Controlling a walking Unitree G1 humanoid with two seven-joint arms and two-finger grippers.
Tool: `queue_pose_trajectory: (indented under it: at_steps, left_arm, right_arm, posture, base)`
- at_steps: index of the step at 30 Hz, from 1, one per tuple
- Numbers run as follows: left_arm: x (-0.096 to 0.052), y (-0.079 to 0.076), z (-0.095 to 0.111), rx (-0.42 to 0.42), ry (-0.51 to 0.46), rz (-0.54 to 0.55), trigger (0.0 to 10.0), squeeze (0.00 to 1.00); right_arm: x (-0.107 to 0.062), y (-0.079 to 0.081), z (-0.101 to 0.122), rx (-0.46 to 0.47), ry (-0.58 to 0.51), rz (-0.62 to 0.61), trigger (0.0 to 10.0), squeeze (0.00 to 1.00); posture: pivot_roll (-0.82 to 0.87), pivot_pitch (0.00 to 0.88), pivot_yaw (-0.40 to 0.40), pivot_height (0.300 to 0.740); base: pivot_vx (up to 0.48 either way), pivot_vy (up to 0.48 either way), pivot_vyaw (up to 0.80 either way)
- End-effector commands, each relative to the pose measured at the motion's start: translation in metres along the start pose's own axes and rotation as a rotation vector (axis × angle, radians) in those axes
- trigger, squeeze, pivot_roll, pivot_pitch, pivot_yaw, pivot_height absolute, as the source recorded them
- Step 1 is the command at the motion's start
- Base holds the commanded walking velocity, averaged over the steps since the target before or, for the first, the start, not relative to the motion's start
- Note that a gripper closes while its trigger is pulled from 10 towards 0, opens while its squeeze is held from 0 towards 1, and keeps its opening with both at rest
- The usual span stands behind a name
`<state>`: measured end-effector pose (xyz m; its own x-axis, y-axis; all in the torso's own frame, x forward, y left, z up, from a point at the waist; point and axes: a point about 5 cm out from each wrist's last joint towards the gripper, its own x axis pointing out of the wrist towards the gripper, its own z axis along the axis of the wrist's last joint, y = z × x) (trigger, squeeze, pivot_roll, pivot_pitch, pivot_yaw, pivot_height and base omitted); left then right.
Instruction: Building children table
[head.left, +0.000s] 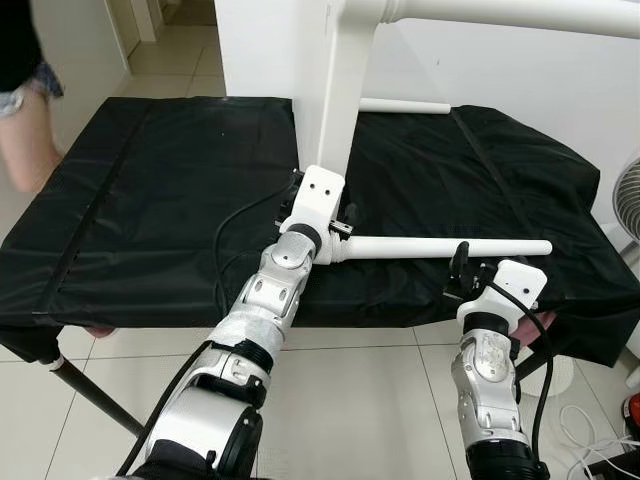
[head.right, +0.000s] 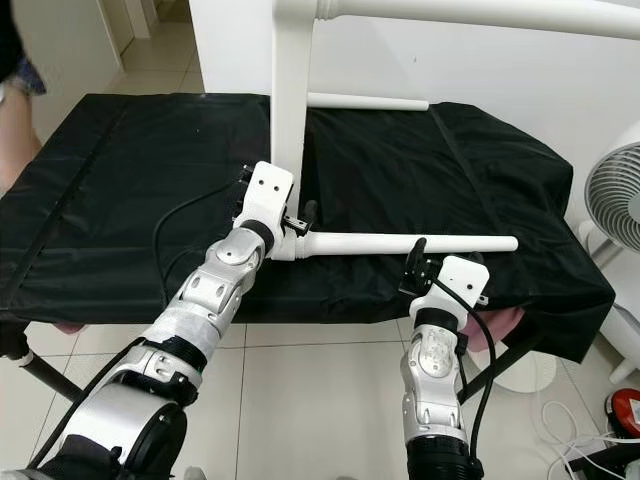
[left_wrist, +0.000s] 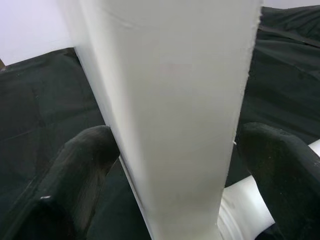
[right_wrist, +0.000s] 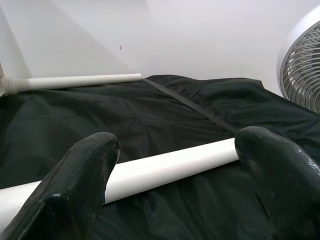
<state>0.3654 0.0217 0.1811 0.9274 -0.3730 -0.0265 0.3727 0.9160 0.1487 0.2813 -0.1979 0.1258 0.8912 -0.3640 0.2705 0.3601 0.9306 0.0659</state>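
Children's table (head.left: 340, 90), standing on its edge on the black-covered bed (head.left: 150, 200), already carries 3 legs visible; left end effector (head.left: 322, 212) pinches its tabletop edge, while right end effector (head.left: 462, 270), fingers spread, hovers beside nearest leg (head.left: 450, 247).

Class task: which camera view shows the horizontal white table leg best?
The left eye view: the table leg lies there end to end over the black cloth. The right eye view matches; the right wrist view shows its far part, the left wrist view its base.
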Motion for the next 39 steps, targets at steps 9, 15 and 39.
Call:
queue_pose_trajectory:
  at_steps: [9, 15, 39]
  left_arm:
    - [0.003, -0.017, 0.005, -0.019, 0.033, 0.354, 10.0, 0.00]
    - [0.002, -0.014, -0.001, -0.018, 0.056, 0.381, 10.0, 0.00]
    - [0.002, 0.018, 0.005, -0.068, 0.120, 0.696, 10.0, 0.00]
  right_arm:
    - [-0.003, 0.000, 0.000, -0.010, 0.013, 0.003, 10.0, 0.00]
    - [-0.003, -0.001, 0.000, -0.016, 0.015, 0.004, 10.0, 0.00]
    - [-0.004, -0.003, 0.003, -0.036, 0.017, 0.014, 10.0, 0.00]
  posture:
    - [-0.13, 0.003, 0.005, 0.740]
    - [-0.13, 0.011, 0.002, 0.740]
    - [-0.15, 0.014, 0.003, 0.740]
  base:
    - [0.000, 0.000, 0.00]
    - [0.000, 0.000, 0.00]
    - [0.000, 0.000, 0.00]
